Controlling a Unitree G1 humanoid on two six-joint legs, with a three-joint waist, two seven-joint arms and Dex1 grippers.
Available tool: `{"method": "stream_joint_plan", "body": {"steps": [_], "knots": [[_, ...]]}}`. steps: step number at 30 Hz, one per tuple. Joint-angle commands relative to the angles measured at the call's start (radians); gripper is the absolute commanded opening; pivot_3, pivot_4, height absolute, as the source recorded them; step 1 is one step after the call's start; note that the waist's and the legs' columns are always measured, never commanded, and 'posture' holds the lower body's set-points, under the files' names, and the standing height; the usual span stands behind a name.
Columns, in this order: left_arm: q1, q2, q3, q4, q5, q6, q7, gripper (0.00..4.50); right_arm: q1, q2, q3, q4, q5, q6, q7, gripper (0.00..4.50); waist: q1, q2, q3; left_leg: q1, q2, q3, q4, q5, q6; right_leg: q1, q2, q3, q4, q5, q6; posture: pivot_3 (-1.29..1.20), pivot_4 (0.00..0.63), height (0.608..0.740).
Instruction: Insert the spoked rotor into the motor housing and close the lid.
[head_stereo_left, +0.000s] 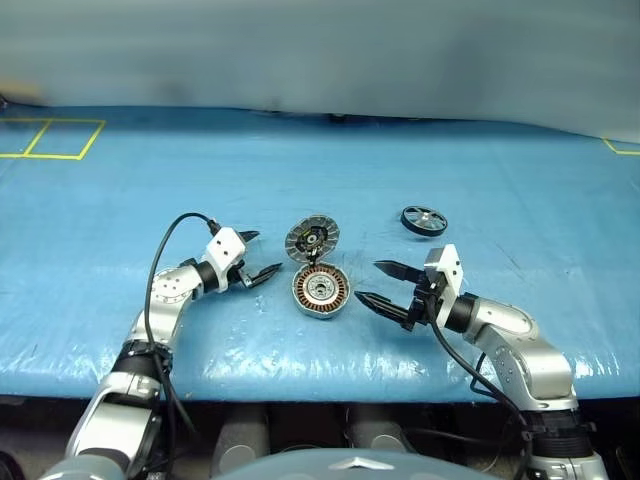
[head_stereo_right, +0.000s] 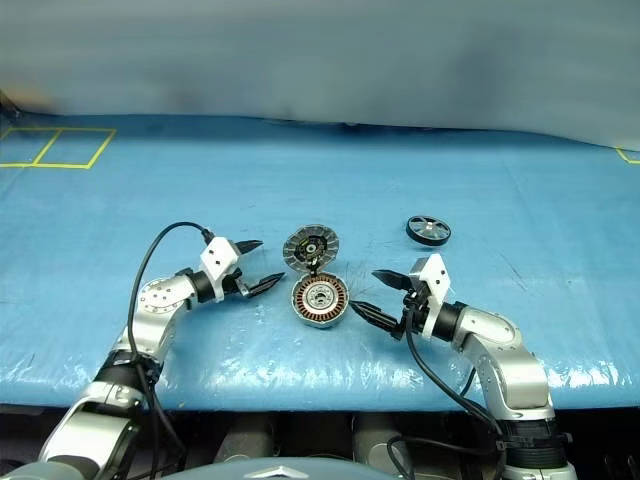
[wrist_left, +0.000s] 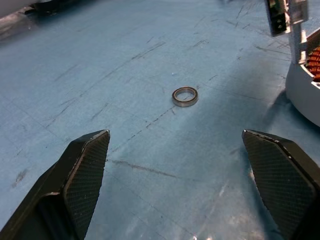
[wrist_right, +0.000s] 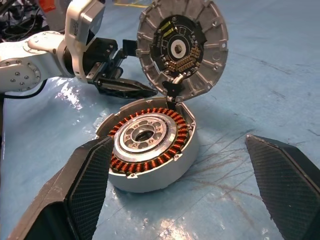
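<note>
The blue worktop (head_stereo_left: 120, 190) is carrying the motor housing (head_stereo_left: 320, 290), sitting open with its lid (head_stereo_left: 312, 239) standing up behind it on the hinge. The right gripper (head_stereo_left: 385, 285) is hovering just right of the housing and the left gripper (head_stereo_left: 258, 257) just left of it, both with fingers spread apart and empty. The spoked rotor (head_stereo_left: 424, 220) is lying beyond and right of the housing, well apart, and a small metal ring (wrist_left: 185, 96) is lying left of the housing; the right gripper should probably be reaching past the housing, taking the rotor by its rim and keeping it level for the drop-in.

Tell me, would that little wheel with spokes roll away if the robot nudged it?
Probably not: the spoked rotor lies flat on the blue table cover, so a push would likely slide it. It looks rigid metal, unlikely to bend. Tipped onto its round rim, it could roll.
</note>
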Motion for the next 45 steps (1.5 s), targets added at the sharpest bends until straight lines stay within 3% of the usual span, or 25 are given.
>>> {"method": "stream_joint_plan", "body": {"steps": [1, 9, 16, 20, 24, 25, 28, 31, 35, 40, 45], "knots": [[-0.061, -0.016, -0.012, 0.089, 0.022, -0.053, -0.017, 4.5, -0.004, 0.005, -0.012, -0.012, 0.022, -0.04, -0.026, 4.41, -0.001, 0.0, 0.0, 0.0, 0.0, 0.0, 0.0, 0.0, 0.0, 0.0, 0.0, 0.0, 0.0, 0.0, 0.0, 0.0, 0.15, 0.74], [-0.203, -0.094, -0.042, 0.344, 0.08, -0.054, -0.008, 4.5, -0.006, -0.002, -0.006, -0.019, 0.03, -0.055, -0.054, 4.41, 0.006, 0.0, 0.0, 0.0, -0.001, -0.001, 0.001, 0.0, 0.0, 0.001, 0.0, 0.0, 0.0, 0.0, 0.001, 0.0, 0.15, 0.74], [-0.278, -0.134, -0.055, 0.457, 0.125, -0.07, 0.005, 4.5, 0.007, -0.003, -0.001, -0.035, 0.029, -0.058, -0.079, 4.41, 0.006, 0.0, 0.0, 0.0, -0.001, -0.001, 0.002, 0.0, 0.0, 0.002, 0.0, 0.0, 0.0, 0.001, 0.001, 0.0, 0.15, 0.74], [-0.298, -0.148, -0.061, 0.504, 0.148, -0.067, 0.029, 3.62, 0.014, 0.0, 0.002, -0.039, 0.028, -0.065, -0.093, 4.43, 0.006, 0.0, -0.001, 0.0, -0.001, -0.001, 0.002, 0.0, 0.0, 0.002, 0.0, 0.0, 0.0, 0.001, 0.001, 0.0, 0.15, 0.74], [-0.301, -0.156, -0.069, 0.52, 0.163, -0.063, 0.03, 2.3, 0.017, 0.0, 0.005, -0.039, 0.028, -0.071, -0.101, 4.43, 0.004, 0.0, -0.001, 0.002, -0.001, -0.001, 0.002, 0.0, 0.0, 0.004, 0.0, 0.0, 0.0, 0.001, 0.001, 0.0, 0.15, 0.74], [-0.3, -0.159, -0.067, 0.521, 0.158, -0.058, 0.021, 2.3, 0.016, 0.0, 0.006, -0.038, 0.028, -0.073, -0.103, 4.43, 0.004, 0.0, -0.001, 0.003, -0.001, -0.001, 0.002, 0.0, 0.0, 0.005, 0.0, 0.0, 0.0, 0.001, 0.001, 0.0, 0.15, 0.74], [-0.288, -0.156, -0.065, 0.519, 0.153, -0.053, 0.017, 1.58, 0.007, -0.001, 0.005, -0.03, 0.025, -0.079, -0.11, 4.43, 0.003, 0.0, -0.001, 0.004, -0.001, -0.001, 0.002, 0.0, 0.0, 0.006, 0.0, 0.001, 0.001, 0.001, 0.001, 0.0, 0.15, 0.74], [-0.277, -0.146, -0.059, 0.515, 0.152, -0.053, 0.036, 0.65, -0.003, 0.001, 0.004, -0.021, 0.024, -0.082, -0.118, 4.43, 0.0, 0.0, -0.001, 0.005, -0.001, 0.0, 0.002, 0.0, 0.0, 0.006, 0.0, 0.001, 0.001, 0.001, 0.001, 0.0, 0.15, 0.74], [-0.245, -0.134, -0.048, 0.482, 0.123, -0.052, -0.025, 0.64, -0.01, 0.003, 0.012, -0.008, 0.021, -0.089, -0.121, 4.43, -0.005, 0.0, -0.002, 0.006, -0.001, 0.0, 0.002, 0.0, 0.0, 0.007, 0.0, 0.001, 0.001, 0.001, 0.001, 0.0, 0.15, 0.74], [-0.201, -0.083, -0.022, 0.42, 0.127, -0.072, 0.042, 0.64, -0.02, 0.004, 0.029, 0.022, 0.012, -0.105, -0.115, 4.43, -0.012, 0.001, -0.002, 0.008, 0.0, 0.0, -0.001, 0.0, 0.0, 0.007, 0.0, 0.001, 0.001, 0.0, 0.0, 0.0, 0.15, 0.74], [-0.087, 0.001, 0.033, 0.213, 0.038, -0.062, -0.044, 0.64, -0.012, -0.015, 0.049, 0.049, -0.005, -0.13, -0.09, 4.43, -0.022, 0.001, -0.002, 0.009, 0.001, 0.001, -0.003, 0.0, 0.0, 0.005, 0.001, 0.001, 0.003, -0.001, -0.002, 0.0, 0.15, 0.74]]}}
